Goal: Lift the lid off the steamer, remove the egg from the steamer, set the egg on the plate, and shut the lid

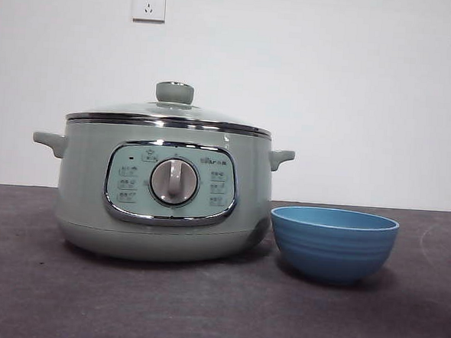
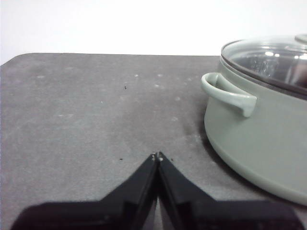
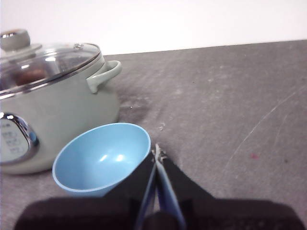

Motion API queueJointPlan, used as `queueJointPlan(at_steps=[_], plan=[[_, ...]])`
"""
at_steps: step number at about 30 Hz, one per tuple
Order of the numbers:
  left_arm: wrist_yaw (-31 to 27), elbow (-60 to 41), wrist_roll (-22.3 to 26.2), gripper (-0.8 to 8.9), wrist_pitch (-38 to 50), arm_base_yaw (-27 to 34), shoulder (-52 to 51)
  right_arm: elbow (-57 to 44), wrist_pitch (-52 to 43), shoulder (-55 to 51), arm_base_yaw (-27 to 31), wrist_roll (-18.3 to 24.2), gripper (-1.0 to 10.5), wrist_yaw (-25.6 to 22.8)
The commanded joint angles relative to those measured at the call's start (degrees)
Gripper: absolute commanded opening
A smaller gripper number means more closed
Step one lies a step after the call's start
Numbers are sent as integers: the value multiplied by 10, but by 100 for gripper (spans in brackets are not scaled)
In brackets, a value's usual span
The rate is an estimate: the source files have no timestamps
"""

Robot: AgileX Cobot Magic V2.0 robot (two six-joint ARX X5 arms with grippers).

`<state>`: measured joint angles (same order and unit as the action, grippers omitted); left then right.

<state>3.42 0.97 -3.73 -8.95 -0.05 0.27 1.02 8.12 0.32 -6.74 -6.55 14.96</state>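
One lid (image 1: 170, 112) sits snug on the steamer (image 1: 161, 192) in the middle of the dark table (image 1: 34, 295), the plate (image 1: 333, 242) just beside it, while the left gripper (image 2: 157, 155) and right gripper (image 3: 157, 152) hang back, jaws pinched together, holding nothing.

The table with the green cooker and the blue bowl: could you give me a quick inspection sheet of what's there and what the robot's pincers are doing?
Surface: dark grey table, faintly scuffed and dusty.
Job's things: steamer standing with the lid on; a brownish item shows blurred under the glass, probably the egg. Plate, a blue bowl, empty, close beside the steamer.
Clutter: nothing seen.
Grippers: left pincer shut, holding nothing, beside the steamer's handle side; right pincer shut, holding nothing, next to the plate.
Cables: nothing seen.
Surroundings: white wall with two sockets.
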Motion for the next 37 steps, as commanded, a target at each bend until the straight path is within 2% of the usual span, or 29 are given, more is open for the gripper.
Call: queueJointPlan(at_steps=[1, 5, 8, 16, 21, 29, 33, 37], plan=[[9, -7, -37, -5, 3, 2, -1, -7, -2, 1, -1, -55, 1, 1], [49, -2, -57, -7, 3, 2, -1, -7, -21, 1, -1, -64, -9, -1], [76, 14, -76, -7, 2, 2, -1, 3, -37, 1, -1, -98, -11, 1], [90, 123, -113, -7, -38, 2, 15, 87, -31, 36, -1, -126, -12, 4], [132, 205, -104, -7, -76, 2, 60, 167, -1, 115, -1, -122, -12, 50], [218, 339, -35, -7, -184, 1, 167, 339, 99, 291, -1, -44, -12, 167], [263, 397, 1, -7, -243, 1, 222, 440, 208, 379, -2, 35, -12, 222], [311, 448, 31, -7, -305, 1, 274, 528, 331, 453, -13, 120, -12, 235]])
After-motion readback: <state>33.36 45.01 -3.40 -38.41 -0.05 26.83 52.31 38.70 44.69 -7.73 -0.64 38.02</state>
